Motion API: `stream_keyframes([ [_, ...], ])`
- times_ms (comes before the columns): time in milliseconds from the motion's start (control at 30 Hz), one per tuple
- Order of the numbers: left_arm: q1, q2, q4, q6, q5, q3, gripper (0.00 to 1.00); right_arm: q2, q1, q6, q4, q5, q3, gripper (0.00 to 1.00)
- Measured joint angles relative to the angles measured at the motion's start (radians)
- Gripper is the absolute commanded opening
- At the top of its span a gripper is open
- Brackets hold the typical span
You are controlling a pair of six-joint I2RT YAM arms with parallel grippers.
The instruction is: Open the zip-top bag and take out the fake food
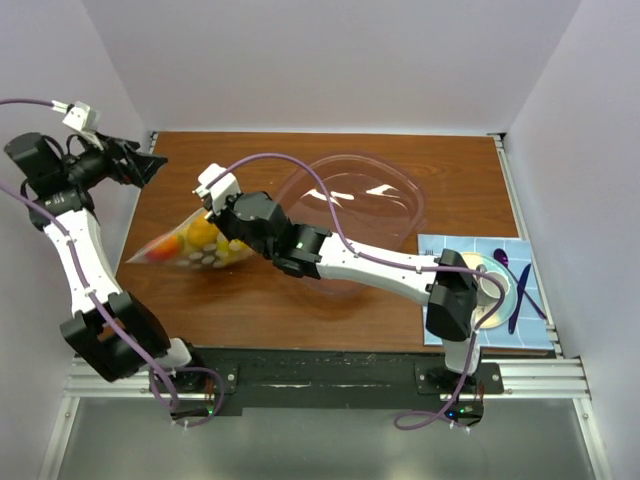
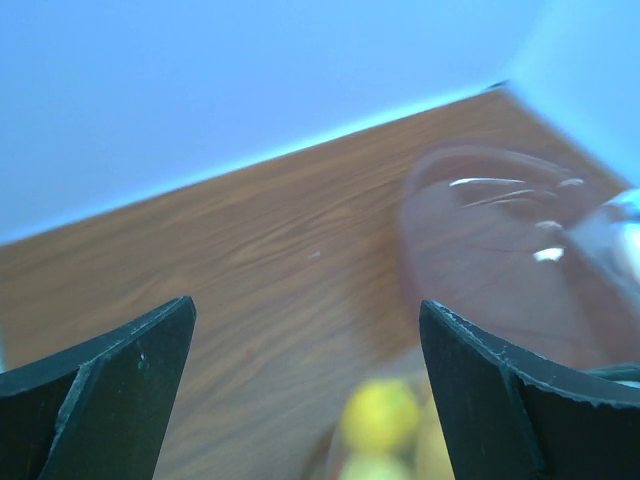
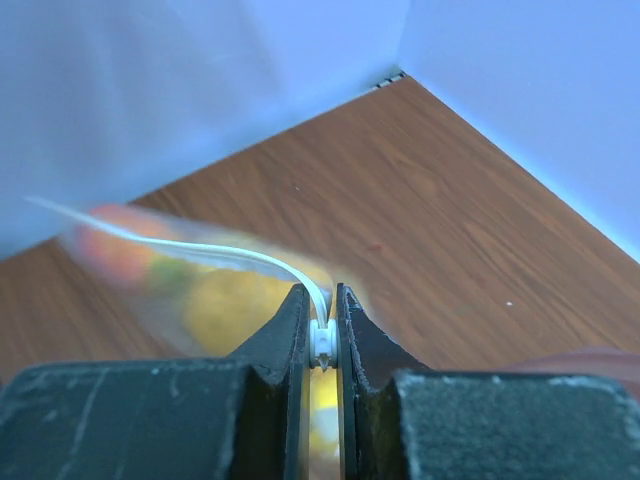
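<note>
So I was on the opening step here. The zip-top bag [image 1: 185, 250] hung in the air just beside the big clear bowl [image 1: 380, 210], on the bowl's left in the top cam, and the fake food [image 1: 200, 235] was all inside it, none out yet. My right jaws were pressed together on the white zip strip [image 3: 200, 245] at the bag's end nearest the bowl, and the wrist cam showed that pinch nice and clear. That end was lifted off the bench, but I couldn't really tell how far. The left jaws were spread wide with nothing between them. They hung over the bench farther from the bowl than the bag and didn't touch it. I figured the next move needed the left side to come in and catch the other lip of the mouth, so the two could pull apart. With plastic that floppy, grabbing both lips at once looked like an easy mistake.
</note>
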Motion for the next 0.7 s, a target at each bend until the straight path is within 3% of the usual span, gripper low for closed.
stream_keyframes([
  [167, 0.030, -0.066, 0.275, -0.287, 0.210, -0.043, 1.00, -0.018, 0.001, 0.066, -0.040, -0.024, 0.006, 0.00],
  [367, 0.026, -0.120, 0.518, -0.501, 0.282, -0.154, 1.00, -0.018, -0.007, 0.120, -0.081, -0.031, 0.002, 0.00],
  [533, -0.063, -0.224, 0.676, -0.554, 0.301, -0.266, 1.00, -0.068, -0.041, 0.166, -0.039, -0.023, -0.121, 0.00],
  [700, -0.113, -0.301, 0.761, -0.499, 0.321, -0.401, 1.00, -0.141, -0.079, 0.193, -0.014, -0.022, -0.225, 0.00],
])
